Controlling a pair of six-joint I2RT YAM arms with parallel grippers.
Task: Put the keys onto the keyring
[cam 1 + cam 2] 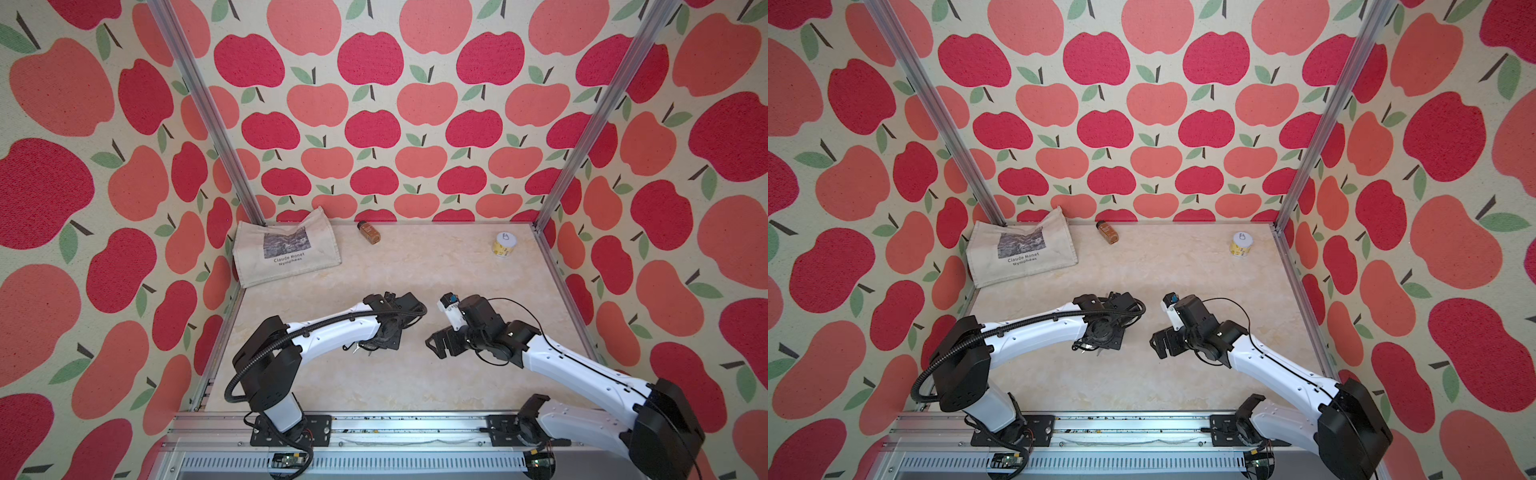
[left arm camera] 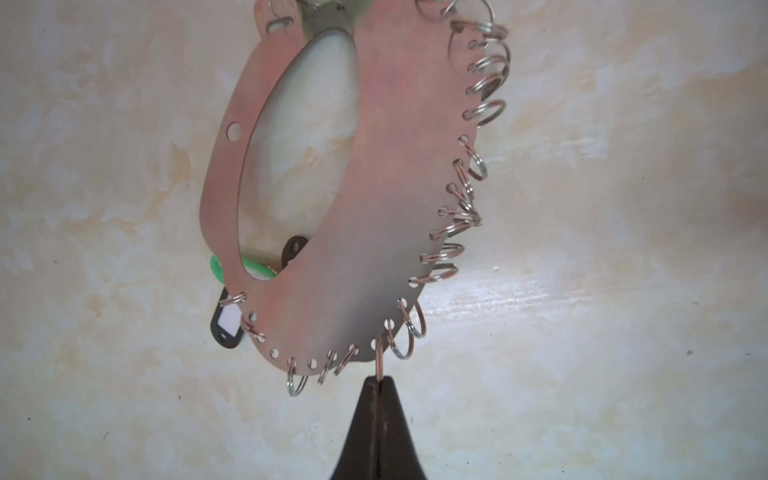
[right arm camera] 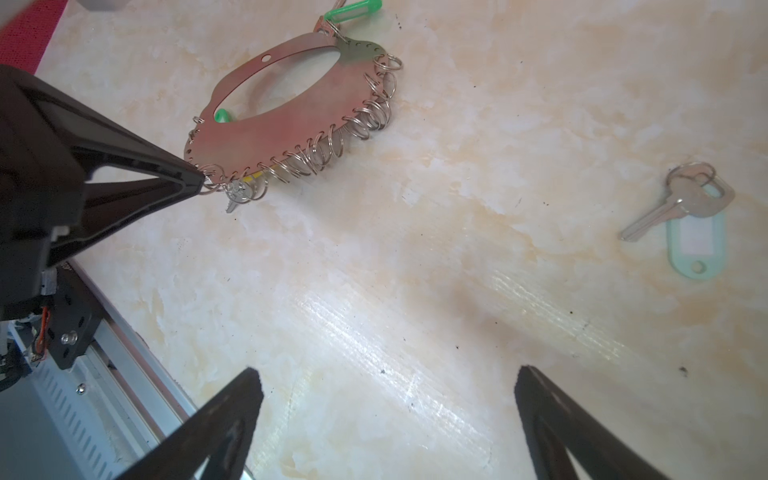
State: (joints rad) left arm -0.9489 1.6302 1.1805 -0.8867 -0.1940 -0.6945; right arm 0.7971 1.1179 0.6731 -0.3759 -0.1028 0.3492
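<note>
**Left claw (image 2: 379, 380) pinches a ring on the keyring (image 2: 374, 208); one key lies apart**

Top views: both arms bend inward over the pale marbled surface (image 1: 415, 270), and their wrists are near each other at the middle. The left wrist covers whatever is beneath it. The right claw (image 1: 434, 345) points toward the left arm (image 1: 332, 332). Along the back edge are a cream tote bag (image 1: 286, 249), a brown spice jar (image 1: 368, 232) lying on its side and a small upright can (image 1: 505, 244), all well apart from the arms.

Left wrist view: the left claw is clenched, its tips pressed together on one split ring at the keyring's edge. The metal plate is tilted, and silver split rings line its curved edge. A bright green tag (image 2: 218, 270) and a black tag (image 2: 226, 326) show behind its lower end.

Right wrist view: the right claw is released, its fingers (image 3: 249, 395) spread wide over bare surface with nothing between them. One key lies flat on the surface, well apart from the keyring. The silvery key rests across the top of its pale mint tag (image 3: 698, 245). The left claw grips a ring at the keyring's near edge, and another green tag (image 3: 353, 8) shows at the far end.
</note>
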